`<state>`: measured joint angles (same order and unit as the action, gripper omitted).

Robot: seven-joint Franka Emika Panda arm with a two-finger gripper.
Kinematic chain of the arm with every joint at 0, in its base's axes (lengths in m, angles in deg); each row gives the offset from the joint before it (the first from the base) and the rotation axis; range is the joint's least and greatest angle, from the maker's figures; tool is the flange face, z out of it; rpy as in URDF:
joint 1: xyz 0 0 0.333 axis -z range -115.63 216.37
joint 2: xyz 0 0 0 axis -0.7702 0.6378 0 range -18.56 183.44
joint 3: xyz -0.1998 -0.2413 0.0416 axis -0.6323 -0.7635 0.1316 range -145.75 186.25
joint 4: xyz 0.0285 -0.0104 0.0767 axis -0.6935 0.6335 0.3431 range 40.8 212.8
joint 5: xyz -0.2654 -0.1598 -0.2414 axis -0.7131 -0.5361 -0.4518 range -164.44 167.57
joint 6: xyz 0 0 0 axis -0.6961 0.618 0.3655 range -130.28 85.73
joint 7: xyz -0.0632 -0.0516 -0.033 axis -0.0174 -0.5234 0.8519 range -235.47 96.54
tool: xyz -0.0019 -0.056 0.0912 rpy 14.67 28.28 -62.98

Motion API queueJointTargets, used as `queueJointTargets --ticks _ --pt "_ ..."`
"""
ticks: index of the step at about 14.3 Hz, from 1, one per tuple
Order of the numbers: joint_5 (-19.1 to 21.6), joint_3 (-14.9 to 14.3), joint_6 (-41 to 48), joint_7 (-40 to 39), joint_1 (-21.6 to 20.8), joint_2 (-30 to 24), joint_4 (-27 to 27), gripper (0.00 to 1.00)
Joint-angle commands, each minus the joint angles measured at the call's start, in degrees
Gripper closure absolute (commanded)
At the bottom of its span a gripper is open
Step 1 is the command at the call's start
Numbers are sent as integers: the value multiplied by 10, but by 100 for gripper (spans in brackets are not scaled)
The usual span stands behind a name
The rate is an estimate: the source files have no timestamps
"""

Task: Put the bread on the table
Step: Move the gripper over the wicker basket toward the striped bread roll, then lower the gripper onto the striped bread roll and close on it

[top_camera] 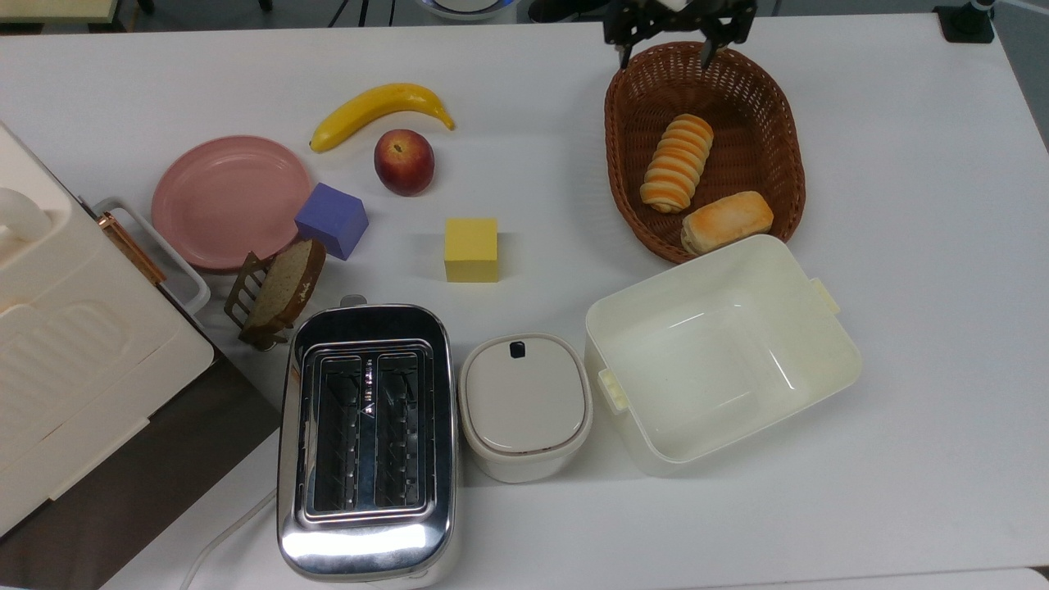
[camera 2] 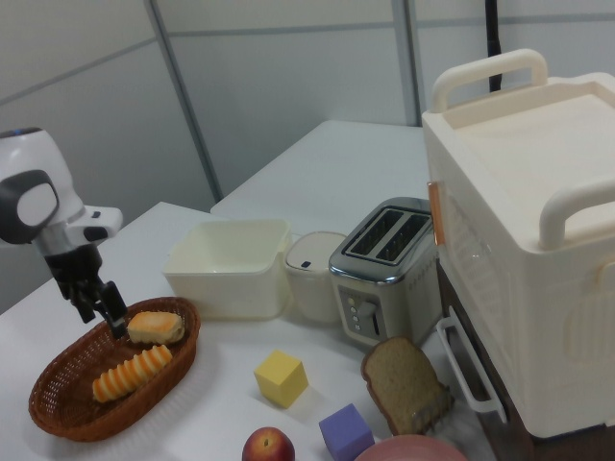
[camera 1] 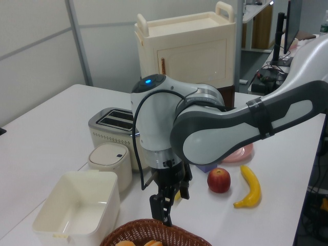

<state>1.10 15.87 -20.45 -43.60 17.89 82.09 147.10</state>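
While the pincer (top_camera: pixel 665 51) hangs spread over the basket (top_camera: pixel 777 123) rim, centre it across the bread (top_camera: pixel 678 162) lying just beyond before descending.

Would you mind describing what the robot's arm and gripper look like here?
The arm has rounded white shells with dark grey segments at the joints, a small blue light on top of one joint, and a black cable looping down its side. The gripper is black, with two slim fingers.
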Motion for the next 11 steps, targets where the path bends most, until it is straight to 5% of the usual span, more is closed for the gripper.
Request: queueJointTargets --ticks 1,11 --pt "-5 -26 -84 34 -21 -19 68 0" --pt "-24 18 -169 56 -15 34 80 0"
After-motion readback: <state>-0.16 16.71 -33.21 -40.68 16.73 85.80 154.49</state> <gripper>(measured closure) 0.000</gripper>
